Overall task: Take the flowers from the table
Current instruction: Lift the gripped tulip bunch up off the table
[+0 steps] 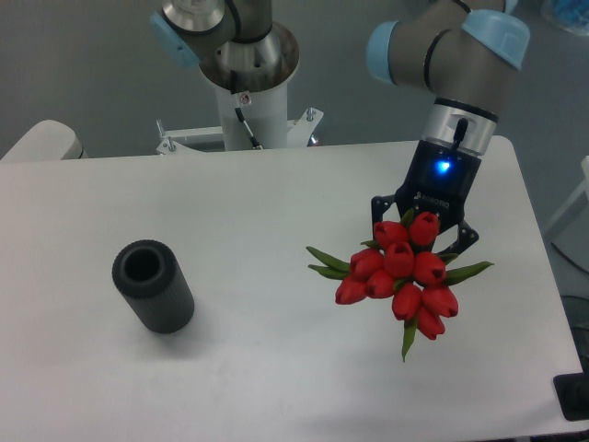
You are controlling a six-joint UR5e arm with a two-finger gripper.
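Observation:
The flowers point(402, 272), a bunch of red tulips with green leaves, hang in the air above the right part of the white table point(248, 212). My gripper point(423, 226) is shut on the bunch from above, just behind the blooms, so the stems are hidden. The blooms point toward the camera and down. A blue light glows on the gripper body.
A black ribbed cylinder point(153, 285) lies on the table's left side, its open end facing up and left. The robot's white base column point(247, 101) stands behind the far table edge. The table's right edge is close to the gripper.

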